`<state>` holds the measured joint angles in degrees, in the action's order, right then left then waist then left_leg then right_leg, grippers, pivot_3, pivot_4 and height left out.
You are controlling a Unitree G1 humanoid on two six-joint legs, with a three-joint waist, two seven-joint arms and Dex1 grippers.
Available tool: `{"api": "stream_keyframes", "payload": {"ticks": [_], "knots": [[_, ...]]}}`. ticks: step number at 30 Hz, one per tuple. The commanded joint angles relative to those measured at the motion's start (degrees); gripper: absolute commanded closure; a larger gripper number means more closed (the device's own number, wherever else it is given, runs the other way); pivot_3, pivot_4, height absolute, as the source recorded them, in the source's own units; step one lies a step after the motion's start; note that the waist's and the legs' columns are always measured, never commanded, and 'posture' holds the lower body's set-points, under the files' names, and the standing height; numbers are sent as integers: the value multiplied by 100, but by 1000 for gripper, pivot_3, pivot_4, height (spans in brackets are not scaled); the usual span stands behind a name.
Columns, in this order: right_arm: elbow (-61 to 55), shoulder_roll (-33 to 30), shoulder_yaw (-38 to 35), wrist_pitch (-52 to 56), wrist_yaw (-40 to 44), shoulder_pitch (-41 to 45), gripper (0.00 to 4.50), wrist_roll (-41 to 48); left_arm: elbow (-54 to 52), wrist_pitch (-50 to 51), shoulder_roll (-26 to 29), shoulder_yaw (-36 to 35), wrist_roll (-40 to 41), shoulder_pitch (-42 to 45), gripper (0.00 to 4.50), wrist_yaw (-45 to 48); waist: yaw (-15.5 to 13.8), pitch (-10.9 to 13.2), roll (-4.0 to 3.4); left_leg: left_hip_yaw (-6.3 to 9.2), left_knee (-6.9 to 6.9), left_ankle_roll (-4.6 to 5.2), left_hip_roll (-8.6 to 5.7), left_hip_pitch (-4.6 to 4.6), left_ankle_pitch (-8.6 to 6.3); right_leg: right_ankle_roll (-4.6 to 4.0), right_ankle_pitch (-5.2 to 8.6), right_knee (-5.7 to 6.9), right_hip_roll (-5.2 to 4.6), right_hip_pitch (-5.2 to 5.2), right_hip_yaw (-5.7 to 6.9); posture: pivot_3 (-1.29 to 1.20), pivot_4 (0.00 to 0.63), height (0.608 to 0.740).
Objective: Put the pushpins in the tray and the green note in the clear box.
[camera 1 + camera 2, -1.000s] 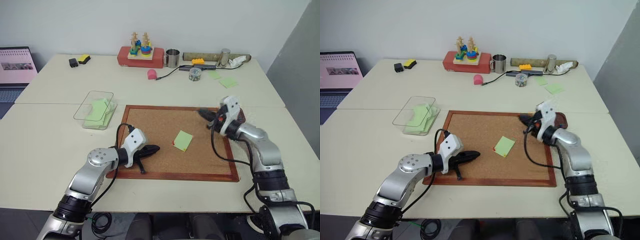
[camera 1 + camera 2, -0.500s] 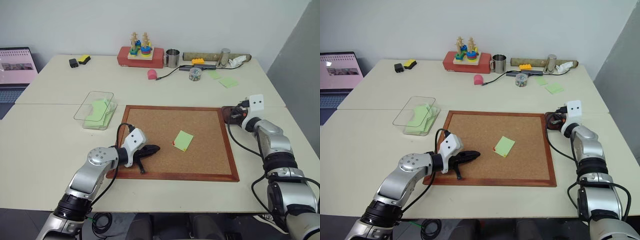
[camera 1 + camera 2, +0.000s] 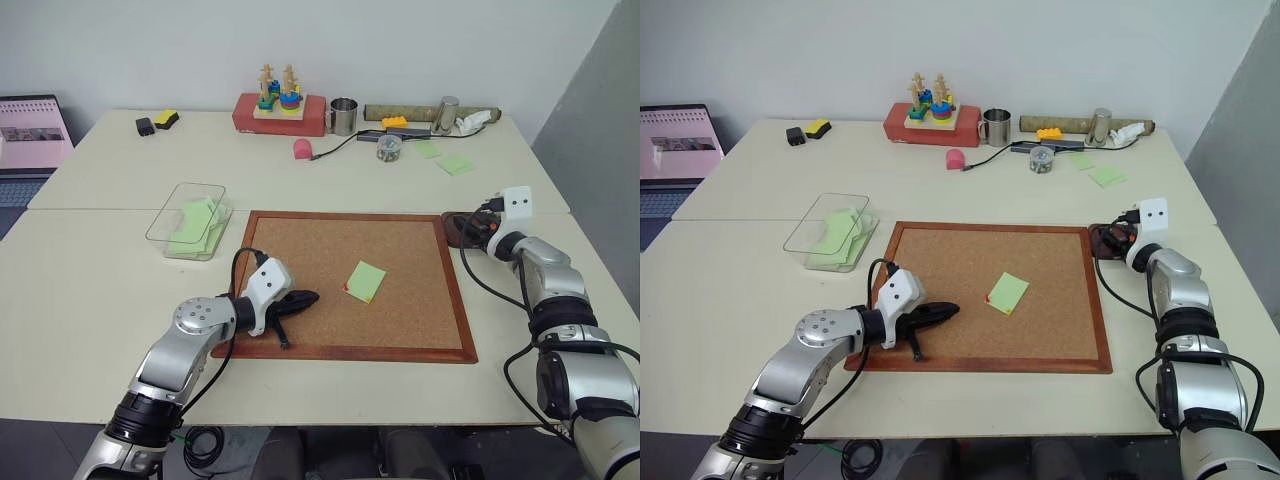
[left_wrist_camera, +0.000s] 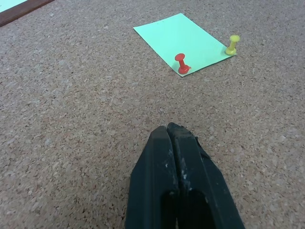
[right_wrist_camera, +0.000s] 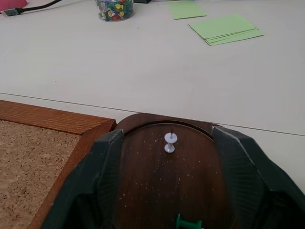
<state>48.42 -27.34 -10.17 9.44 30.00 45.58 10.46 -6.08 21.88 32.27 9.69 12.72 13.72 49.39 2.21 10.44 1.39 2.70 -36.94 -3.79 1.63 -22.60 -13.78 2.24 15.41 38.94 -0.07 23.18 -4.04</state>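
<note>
**Pushpins split between note and tray, green note on the cork board**

The pushpins are in two places. A red pushpin and a yellow pushpin stand in the near edge of the green note, which lies flat on the cork board, right of the board's middle. A white pushpin lies inside the tray, and part of a green pushpin shows at the tray's near end, between the right claw's fingers.

The tray sits on the desk just beside the cork board's far right corner, touching or almost touching its wooden frame. The right claw hangs over the tray with its fingers spread wide apart, one on each side of the dish, gripping nothing.

The left claw rests low over the cork board near its left edge, pointing toward the green note, its two fingers pressed together with nothing between them. It is apart from the note and the two pins on it.

The clear box stands on the desk just off the board's far left corner, with green paper already inside. A small round jar of coloured pins and a stack of green notes lie farther back on the desk.
</note>
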Motion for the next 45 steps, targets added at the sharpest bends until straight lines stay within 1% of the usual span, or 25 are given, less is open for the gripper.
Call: {"api": "stream_keyframes", "payload": {"ticks": [1,4,8,10,13,17,20,29,32,34,35,40,41,45], "knots": [[-1370,-108,6,199,657,-307,700,375,144,150,47,200,-137,-121,4500,64,-2,0,-1,1,0,0,0,-1,0,0,0,0,0,0,1,0,150,740],[-3101,-102,374,921,1406,-1068,700,875,158,153,76,207,-140,-106,4500,105,-18,-1,-2,6,2,0,0,-4,0,1,1,-1,0,0,5,0,150,740],[-5004,-320,907,1788,1994,-2002,700,1368,157,170,92,207,-131,-93,4500,135,-29,-4,-9,12,1,0,1,-3,0,7,5,0,0,0,9,0,150,740],[-5701,-427,1126,2071,2136,-2363,700,1504,149,179,100,207,-127,-95,4500,148,-28,-4,-9,16,2,0,2,-6,0,17,11,0,1,0,12,0,150,740],[-6276,-433,1359,2260,2095,-2655,700,1529,141,176,110,205,-126,-103,4500,170,-29,-4,-9,14,-2,0,1,-5,0,28,17,0,1,0,11,0,150,740],[-6386,-405,1878,2003,1878,-2788,700,919,187,144,106,229,-162,-69,4500,165,-27,-4,-8,13,-2,0,2,-1,0,29,18,0,1,0,11,0,150,740],[-6376,-276,2146,1863,1865,-2855,700,780,180,151,102,234,-155,-66,4500,167,-28,-4,-8,13,-1,0,2,-3,0,29,18,-4,2,0,12,0,150,740],[-5793,19,2508,1392,1898,-2847,700,438,130,147,111,229,-159,-123,4500,169,-27,-5,-7,13,-1,0,2,-5,0,29,18,-5,2,1,11,0,150,740],[-5576,111,2529,1285,1917,-2800,700,403,100,154,111,223,-157,-158,4500,154,-29,-5,-7,13,0,0,2,-5,0,29,18,-5,2,2,11,0,150,740],[-5472,160,2517,1215,1931,-2772,1066,377,59,164,122,210,-150,-199,4500,144,-28,-5,-7,13,0,0,2,-5,0,29,18,-5,2,2,11,0,150,740],[-5437,189,2484,1216,1938,-2761,1165,411,38,173,128,205,-149,-217,4500,137,-28,-5,-7,13,0,0,2,-5,0,29,18,-5,2,2,11,0,150,740],[-5426,300,2343,1314,1927,-2726,2342,589,-46,202,155,176,-136,-294,4500,112,-28,-5,-7,14,0,0,2,-4,0,29,18,-4,2,1,12,0,150,740],[-5423,309,2334,1320,1930,-2723,2443,591,-66,208,159,177,-135,-310,4500,105,-27,-5,-7,13,0,0,2,-4,0,29,18,-4,2,2,11,0,150,740],[-5401,354,2319,1334,1923,-2720,3291,601,-96,235,171,181,-123,-309,4500,95,-27,-5,-7,13,0,0,2,-4,0,29,18,-4,2,1,11,0,150,740]]}}
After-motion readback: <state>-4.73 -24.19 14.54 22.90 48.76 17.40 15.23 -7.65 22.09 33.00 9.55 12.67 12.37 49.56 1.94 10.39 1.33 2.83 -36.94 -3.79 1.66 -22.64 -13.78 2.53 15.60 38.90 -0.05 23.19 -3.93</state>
